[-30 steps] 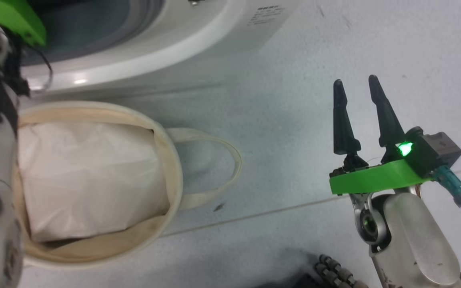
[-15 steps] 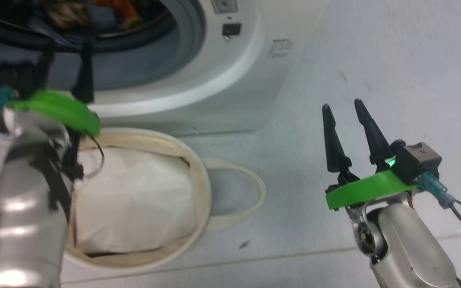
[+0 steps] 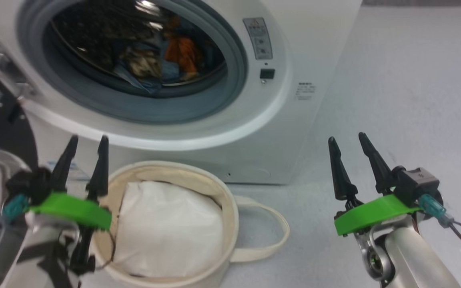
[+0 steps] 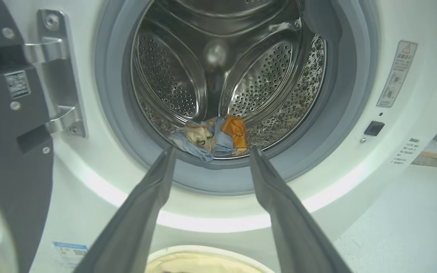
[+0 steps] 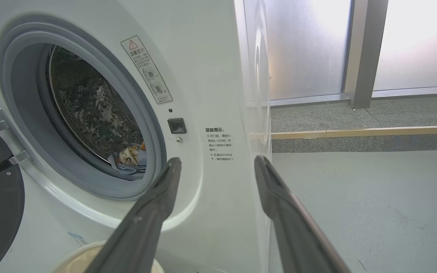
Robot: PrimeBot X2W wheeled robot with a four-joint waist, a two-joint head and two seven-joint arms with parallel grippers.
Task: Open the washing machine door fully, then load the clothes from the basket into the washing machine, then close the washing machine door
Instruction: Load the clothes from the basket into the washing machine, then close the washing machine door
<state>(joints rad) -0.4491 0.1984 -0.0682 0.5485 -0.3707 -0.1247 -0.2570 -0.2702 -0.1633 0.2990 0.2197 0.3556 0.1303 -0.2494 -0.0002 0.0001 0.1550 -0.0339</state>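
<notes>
Operator: State the pose of each arm.

Technician: The left hand (image 3: 88, 139) is at the lower left, above the near left rim of the basket (image 3: 230, 208), fingers pointing up toward the washing machine (image 3: 294, 60). The right hand (image 3: 346, 138) is at the lower right, over bare floor (image 3: 394, 100), well apart from the basket. Both hands are released: the fingers are spread, with nothing between them.

Operator: Condition and location of the task items?

Technician: The door (image 3: 2, 128) is swung open to the left of the opening; its black rim and hinge (image 4: 57, 72) are visible. The clothes (image 4: 212, 138), light blue fabric with orange-brown print, lie bunched at the bottom front of the steel drum (image 4: 173, 76), just behind the grey seal (image 3: 230, 80). The basket stands on the floor directly in front of the machine, below the opening, and contains a plain white padded cloth (image 3: 166, 228).

Operator: Quantities?

Technician: Two hands, one machine, one door, one basket with one loop handle (image 3: 270, 236) visible, one bundle of clothes, one white cloth.
</notes>
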